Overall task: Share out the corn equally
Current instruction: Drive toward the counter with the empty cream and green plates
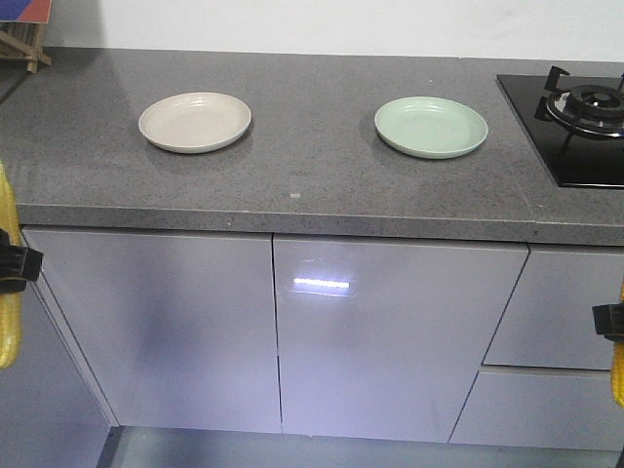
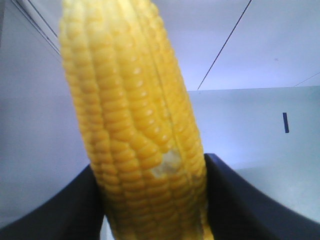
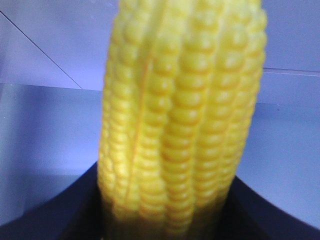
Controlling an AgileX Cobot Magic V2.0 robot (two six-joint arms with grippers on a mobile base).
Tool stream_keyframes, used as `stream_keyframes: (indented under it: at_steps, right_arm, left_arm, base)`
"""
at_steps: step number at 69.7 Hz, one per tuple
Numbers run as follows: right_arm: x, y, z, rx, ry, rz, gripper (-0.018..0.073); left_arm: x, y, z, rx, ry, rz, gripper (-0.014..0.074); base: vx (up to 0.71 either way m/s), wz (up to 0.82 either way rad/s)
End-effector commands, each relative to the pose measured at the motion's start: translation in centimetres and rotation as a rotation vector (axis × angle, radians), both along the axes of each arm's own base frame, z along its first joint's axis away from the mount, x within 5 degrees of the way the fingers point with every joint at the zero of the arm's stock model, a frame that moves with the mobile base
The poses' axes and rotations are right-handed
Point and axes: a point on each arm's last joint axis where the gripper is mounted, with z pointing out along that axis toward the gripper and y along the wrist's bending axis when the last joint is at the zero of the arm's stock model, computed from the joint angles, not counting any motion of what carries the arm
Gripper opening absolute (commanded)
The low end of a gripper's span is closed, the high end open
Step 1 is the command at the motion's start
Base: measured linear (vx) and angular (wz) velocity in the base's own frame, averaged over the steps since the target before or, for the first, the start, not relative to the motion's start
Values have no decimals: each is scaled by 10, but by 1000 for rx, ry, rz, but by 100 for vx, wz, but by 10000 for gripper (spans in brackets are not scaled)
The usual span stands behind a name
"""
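Up on the counter (image 1: 312, 161), cream plate (image 1: 195, 121) and green plate (image 1: 431, 127) are bare; left gripper (image 2: 155, 210) squeezes the left cob (image 2: 130, 115), right gripper (image 3: 165, 215) the right cob (image 3: 180, 110).

Front view: high, tilted down over countertop (image 1: 312, 185) and cabinet doors (image 1: 390, 331), mid-distance.
Left wrist view: very close, looks along left cob (image 2: 135, 125) toward cabinet front.
Right wrist view: equally close, right cob (image 3: 185, 125) fills centre, blurred.
Shared: both cobs at front view's side edges; cabinet panels.
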Motion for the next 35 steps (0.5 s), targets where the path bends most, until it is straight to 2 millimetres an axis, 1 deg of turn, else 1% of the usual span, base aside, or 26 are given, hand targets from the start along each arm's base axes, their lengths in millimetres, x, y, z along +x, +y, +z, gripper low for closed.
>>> stream_keyframes:
  at_steps: [1, 35]
  right_arm:
    - [1, -1, 13, -5, -84, -10, 194]
    - [1, -1, 13, -5, -83, -10, 194]
  left_arm:
    - [-1, 0, 15, -23, -93, 5, 217]
    - [-1, 0, 15, -23, -93, 5, 217]
  base:
    - [1, -3]
    - [0, -1]
